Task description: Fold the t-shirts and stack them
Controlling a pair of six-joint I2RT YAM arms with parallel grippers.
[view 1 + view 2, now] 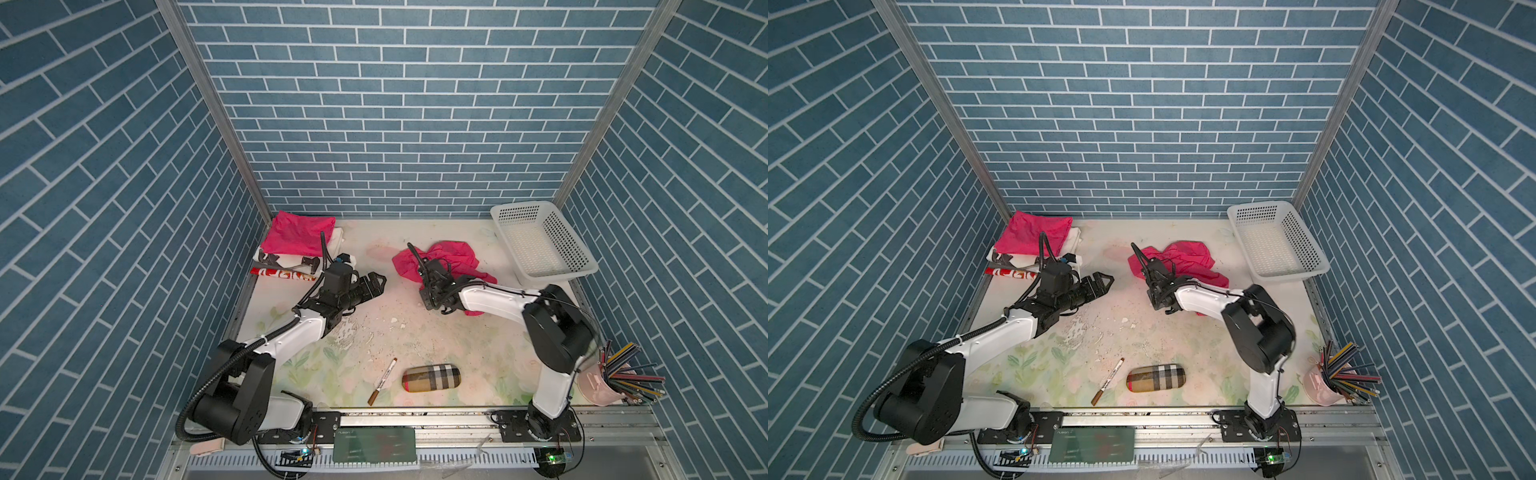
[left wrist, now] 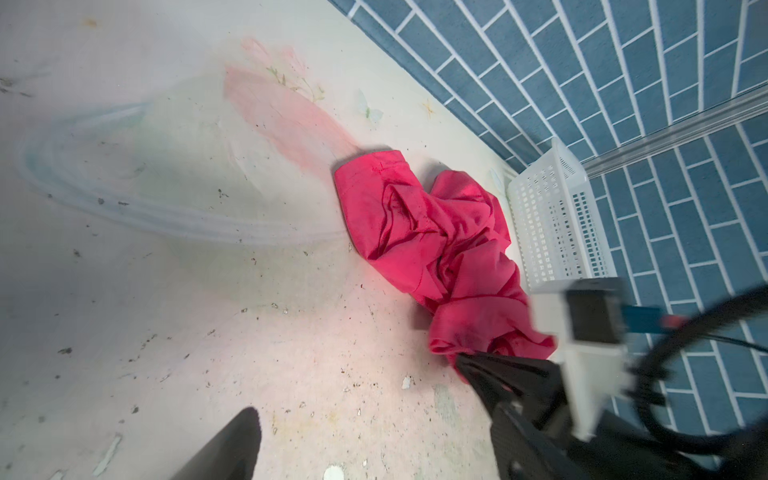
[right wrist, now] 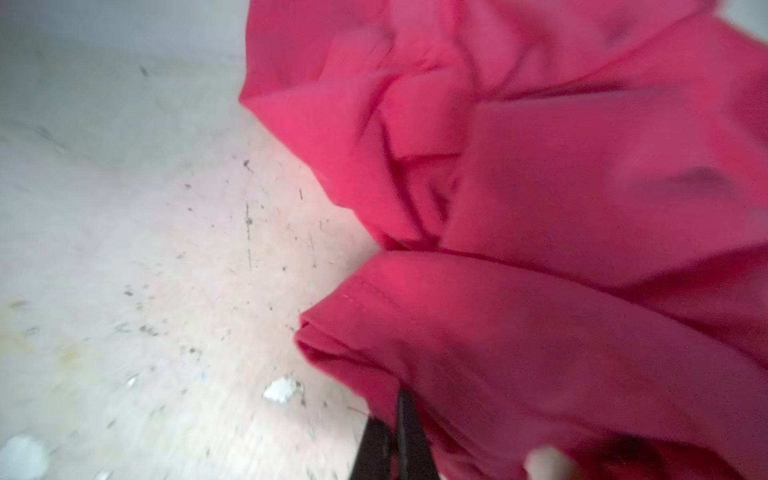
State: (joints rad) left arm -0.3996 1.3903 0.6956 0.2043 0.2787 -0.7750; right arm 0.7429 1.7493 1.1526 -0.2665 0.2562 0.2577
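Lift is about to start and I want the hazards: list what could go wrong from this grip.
1. The right gripper is shut on just an edge fold of the crumpled t-shirt; the thin cloth may slip out.
2. The left gripper is open and apart from it; a one-armed lift may leave it bunched.

Lettering on red-and-white folded t-shirt illegible, word on green panel (image 1: 374, 444) too small
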